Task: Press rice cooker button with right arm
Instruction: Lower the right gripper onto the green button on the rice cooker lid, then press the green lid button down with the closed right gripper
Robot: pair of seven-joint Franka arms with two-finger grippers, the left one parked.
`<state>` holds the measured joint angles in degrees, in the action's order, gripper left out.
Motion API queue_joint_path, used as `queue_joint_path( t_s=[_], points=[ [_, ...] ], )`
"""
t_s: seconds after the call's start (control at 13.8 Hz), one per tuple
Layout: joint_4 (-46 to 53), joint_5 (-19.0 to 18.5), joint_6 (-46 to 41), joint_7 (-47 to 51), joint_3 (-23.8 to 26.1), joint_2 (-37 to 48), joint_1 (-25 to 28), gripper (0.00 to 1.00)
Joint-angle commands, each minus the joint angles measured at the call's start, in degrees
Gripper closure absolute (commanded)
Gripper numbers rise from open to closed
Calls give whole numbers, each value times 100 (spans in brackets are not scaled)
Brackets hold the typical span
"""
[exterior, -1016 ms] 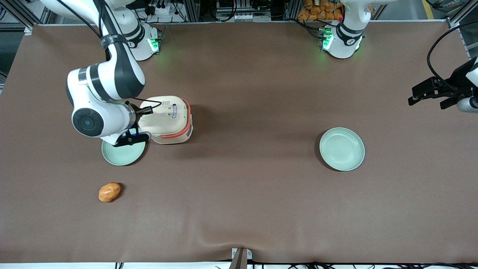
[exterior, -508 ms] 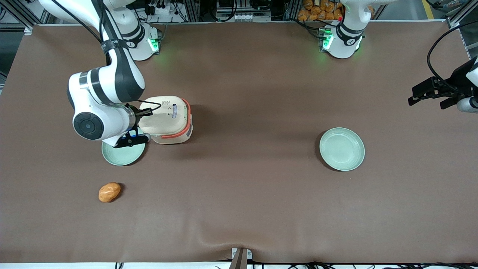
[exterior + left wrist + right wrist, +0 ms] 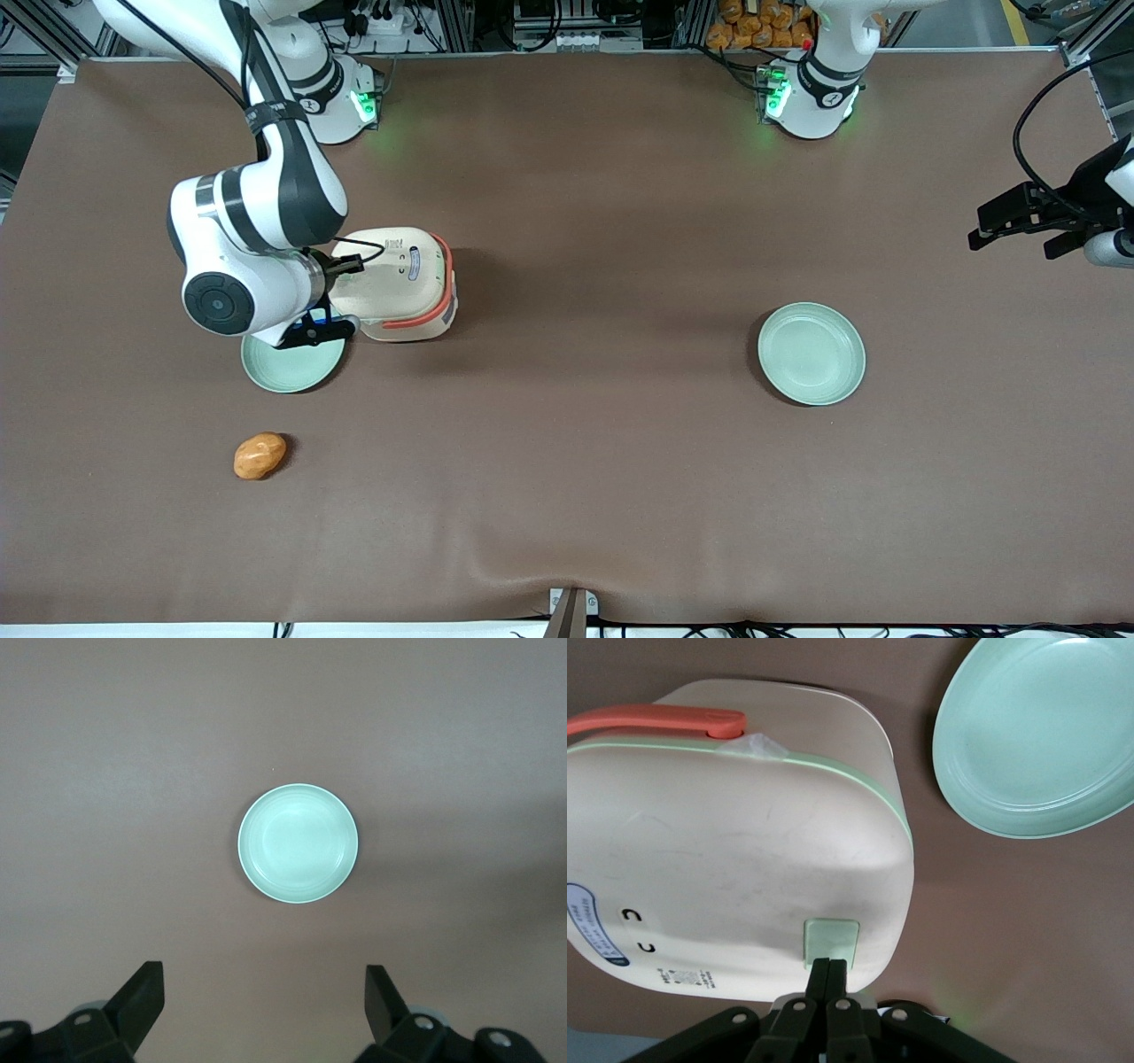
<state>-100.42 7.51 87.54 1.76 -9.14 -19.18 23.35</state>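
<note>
The gripper (image 3: 828, 970) of the right arm (image 3: 257, 190) has its fingers pressed together, with the tips at the edge of the button (image 3: 831, 943) on the rice cooker (image 3: 403, 282). A green plate (image 3: 1041, 735) lies on the counter (image 3: 585, 461) just beside the cooker, near the gripper.

In the front view the right arm (image 3: 252, 235) covers the end of the rice cooker (image 3: 406, 285) nearest it, so the button and the claw tips cannot be seen there; it also hides part of the green plate (image 3: 297, 368) beside the cooker. In the right wrist view the claw (image 3: 829, 971), its fingers pressed together, overlaps the edge of the button (image 3: 831, 943); whether they press it is unclear. There the plate, the coral handle (image 3: 656, 722) and the oval label (image 3: 589, 926) are cut off by the edges, and the label's print is too small to read.
</note>
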Motion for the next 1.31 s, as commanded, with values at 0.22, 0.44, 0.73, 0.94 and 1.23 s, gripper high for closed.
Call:
queue_joint_path(
  t_s=[0.22,0.44,0.73,0.94,1.23],
  points=[
    [-30,75,-9,-27,26,-77,-67,100],
    [-30,75,8,-35,26,-130,-67,100],
    [-30,75,61,-35,26,-227,-76,100],
    [-30,67,131,-35,17,-262,-102,100],
    [-30,67,131,-35,17,-288,-111,100]
  ],
)
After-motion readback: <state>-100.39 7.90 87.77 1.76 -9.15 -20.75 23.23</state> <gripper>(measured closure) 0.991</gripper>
